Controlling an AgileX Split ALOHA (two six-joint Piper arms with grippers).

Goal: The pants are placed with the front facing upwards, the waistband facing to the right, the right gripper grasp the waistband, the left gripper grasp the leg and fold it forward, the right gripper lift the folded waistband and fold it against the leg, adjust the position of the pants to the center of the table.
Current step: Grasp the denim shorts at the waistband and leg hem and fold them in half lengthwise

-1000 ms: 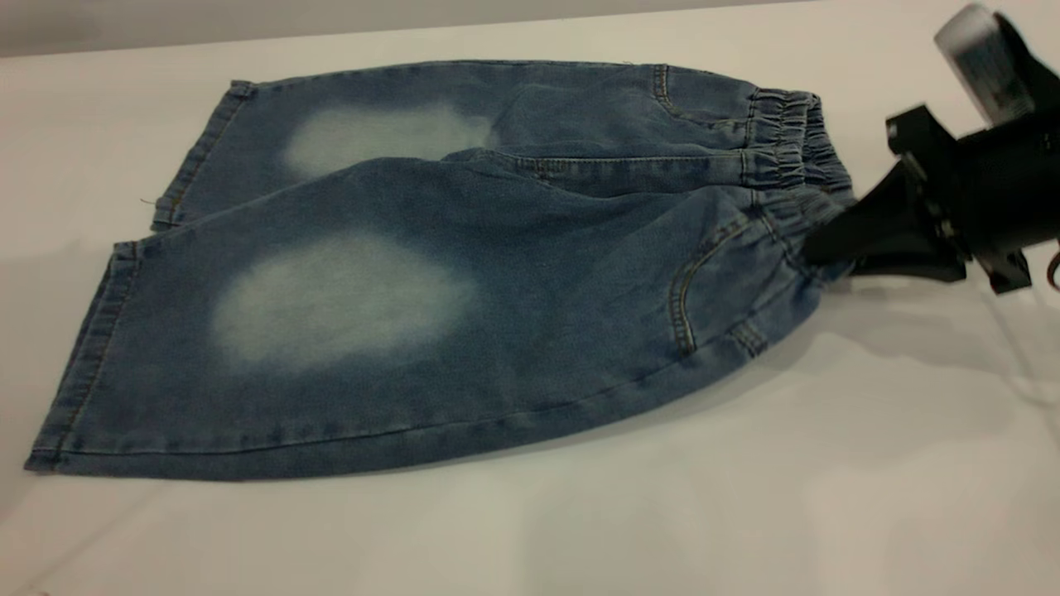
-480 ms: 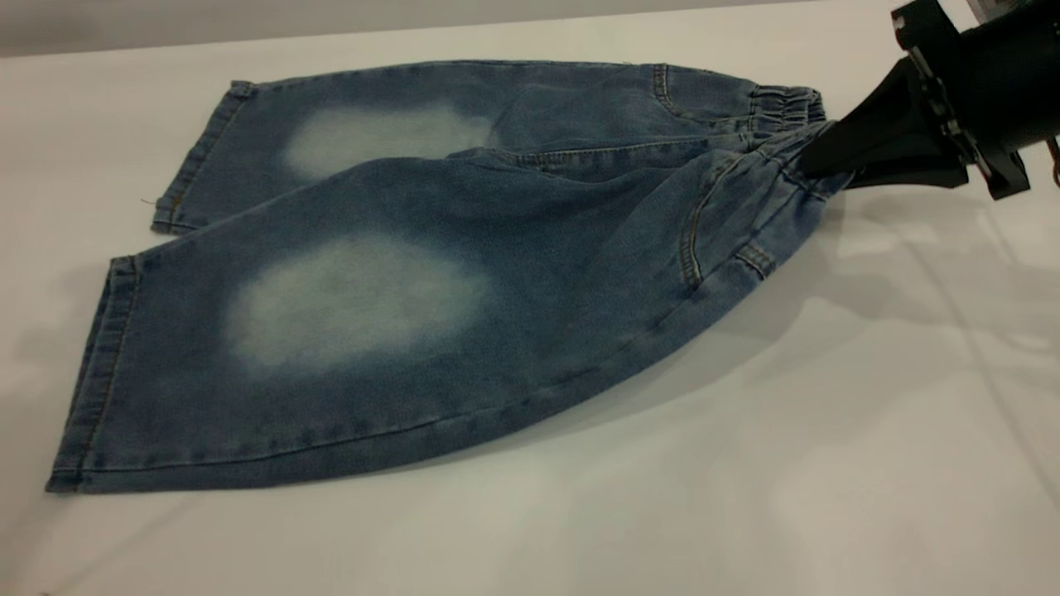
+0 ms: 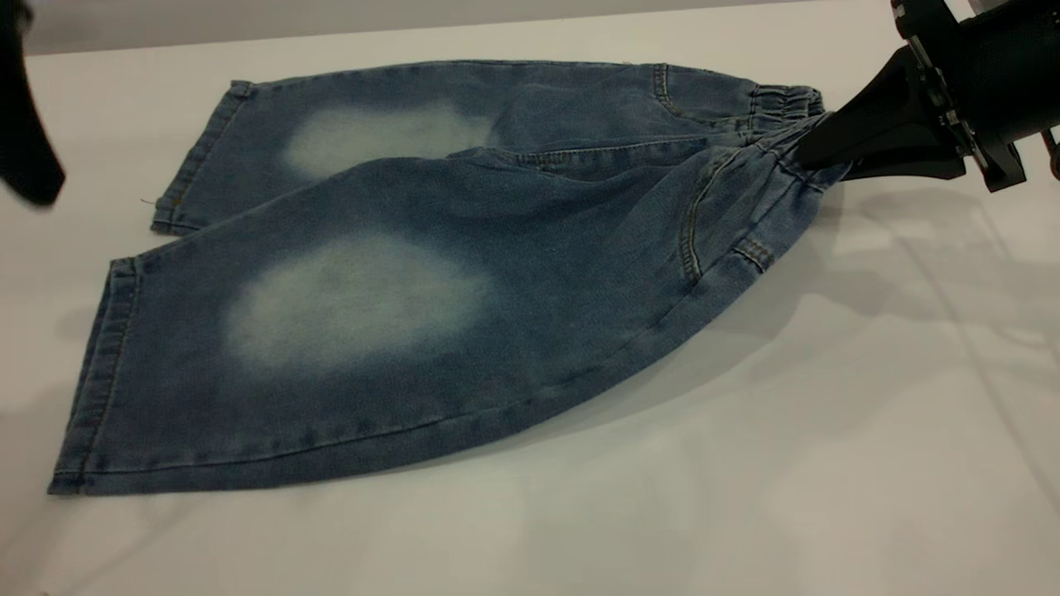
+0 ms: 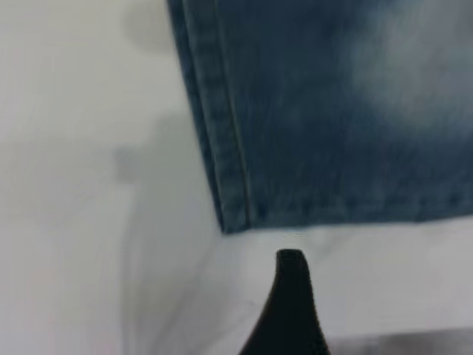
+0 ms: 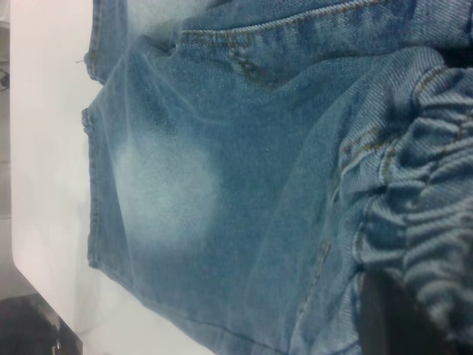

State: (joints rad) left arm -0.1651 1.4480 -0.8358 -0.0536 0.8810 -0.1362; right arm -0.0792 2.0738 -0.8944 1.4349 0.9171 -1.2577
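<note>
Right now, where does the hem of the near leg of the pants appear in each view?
Exterior view: near-leg hem at lower left, flat on the table.
Left wrist view: hem runs down the middle, ending at a corner.
Right wrist view: hem along the left side.
Shared landmark: the pale faded patch beside it.

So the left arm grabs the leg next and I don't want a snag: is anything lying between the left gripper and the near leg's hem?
Nothing visible. The left gripper hangs above the bare table beside the hems, and its wrist view shows only table between its fingertip and the pants corner. The right gripper holds the waistband at the other end.
</note>
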